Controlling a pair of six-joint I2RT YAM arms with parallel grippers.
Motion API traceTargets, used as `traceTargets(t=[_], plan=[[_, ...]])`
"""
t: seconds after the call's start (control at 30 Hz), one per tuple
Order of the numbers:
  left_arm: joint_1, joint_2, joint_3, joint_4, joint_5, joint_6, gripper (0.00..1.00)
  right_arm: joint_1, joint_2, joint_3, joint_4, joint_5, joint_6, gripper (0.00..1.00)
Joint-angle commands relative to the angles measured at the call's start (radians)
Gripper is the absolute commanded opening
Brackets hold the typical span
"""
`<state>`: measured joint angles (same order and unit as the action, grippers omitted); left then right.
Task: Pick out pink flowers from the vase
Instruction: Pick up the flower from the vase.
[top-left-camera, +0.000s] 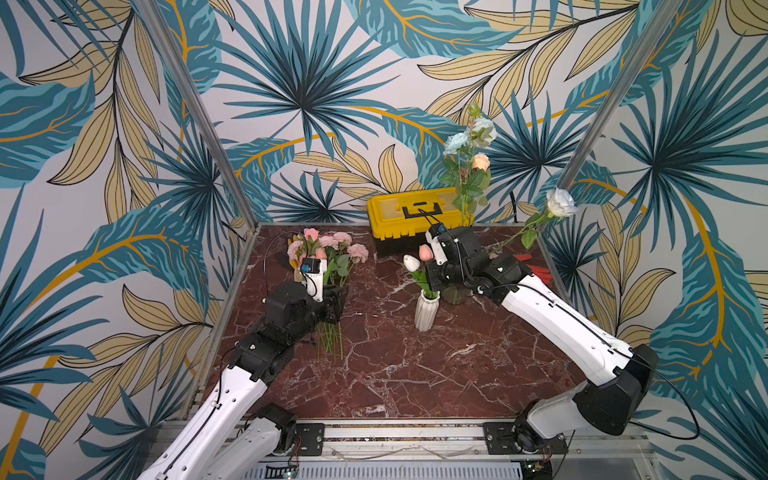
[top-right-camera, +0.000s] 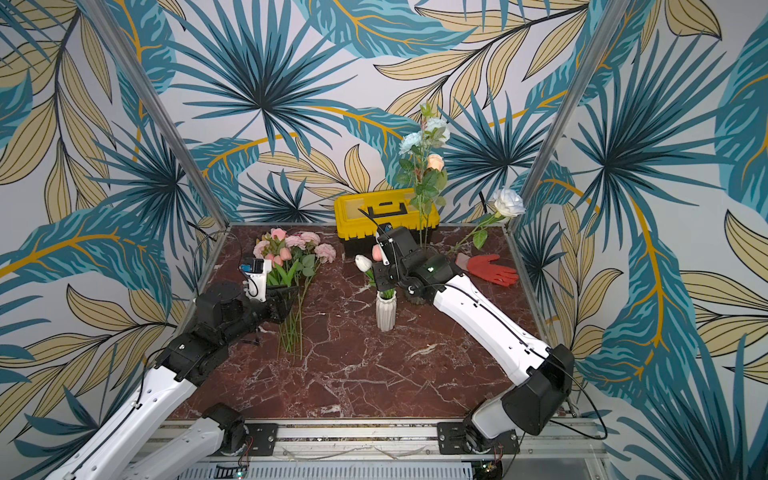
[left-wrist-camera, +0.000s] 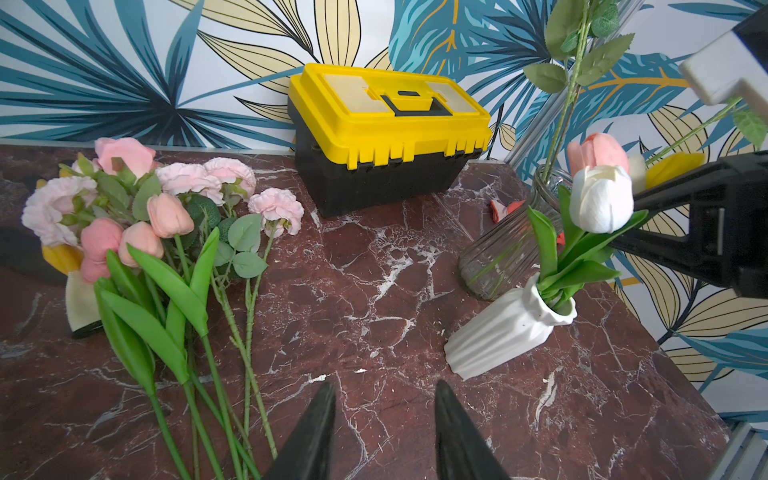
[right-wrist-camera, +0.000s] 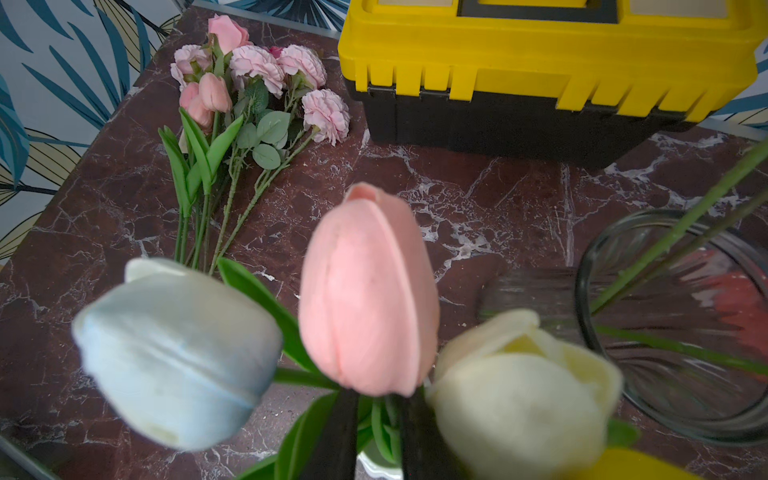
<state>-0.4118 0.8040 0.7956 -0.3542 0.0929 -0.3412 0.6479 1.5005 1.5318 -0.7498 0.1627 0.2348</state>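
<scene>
The near half of the table (top-left-camera: 395, 374) is bare, leaving good room to carry a stem out. The left gripper (left-wrist-camera: 384, 386) hovers open and empty by the stems of the pink flowers (left-wrist-camera: 232, 170) lying toward the far left corner. Right of centre, the white vase (top-left-camera: 426, 311) holds one pink tulip (right-wrist-camera: 368, 295) between a white tulip (left-wrist-camera: 600, 199) and a cream tulip (right-wrist-camera: 523, 386). The right gripper (right-wrist-camera: 380, 403) sits under that bloom, jaws slightly parted; whether they pinch I cannot tell. The tulip looks light and springy, so take the stem and lift straight up, or the slim vase may tip. Behind it, the glass vase (left-wrist-camera: 498, 253) and the toolbox (top-left-camera: 411, 216) at the far edge crowd it.
</scene>
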Motion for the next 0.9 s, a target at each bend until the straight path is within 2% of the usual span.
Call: traceTargets(t=[0.0, 0.4, 0.87], plan=[[-0.001, -0.014, -0.028, 0.021, -0.004, -0.002, 0.4, 0.002, 0.015, 0.006, -0.005, 0.03, -0.014, 0.21], [0.0, -0.01, -0.029, 0.02, -0.003, 0.001, 0.4, 0.001, -0.002, -0.015, 0.028, 0.026, -0.016, 0.03], [-0.001, -0.005, -0.027, 0.021, 0.0, 0.008, 0.4, 0.001, -0.078, 0.046, -0.015, 0.012, -0.037, 0.05]])
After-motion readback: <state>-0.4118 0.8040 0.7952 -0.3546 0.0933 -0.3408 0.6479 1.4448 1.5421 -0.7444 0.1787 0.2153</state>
